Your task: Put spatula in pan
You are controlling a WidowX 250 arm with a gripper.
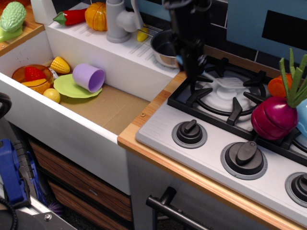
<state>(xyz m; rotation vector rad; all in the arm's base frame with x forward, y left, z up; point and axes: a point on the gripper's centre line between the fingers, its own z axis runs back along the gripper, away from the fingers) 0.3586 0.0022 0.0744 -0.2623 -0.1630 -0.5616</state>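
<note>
Spatula [225,83]: held by its handle end, lifted clear of the burner, the slotted blade sticking out to the right over the stove grate [230,108]; only a sliver of blue handle shows at the claw.
Claw [192,67]: black, hanging down from the top of the view, closed on the spatula handle; the fingertips themselves are too dark to make out one from another.
Pan [165,48]: shiny, dark inside, sitting at the far edge of the counter just left of the claw, between the stove and the sink back; partly hidden by the arm.
Handling: my guess is light, stiff plastic, and smooth enough to twist in the grip since the blade hangs well out to one side. The handle is the sensible place to hold; the blade is too thin and flat.
Next move: looks like a short carry left and far, then a lowering so the blade goes in first.
Risk: the spatula is longer than the pan is wide, so it may end up propped on the rim.
Nearby: faucet [119,21] left of the pan; sink [110,108] with a purple cup [89,77].
</note>
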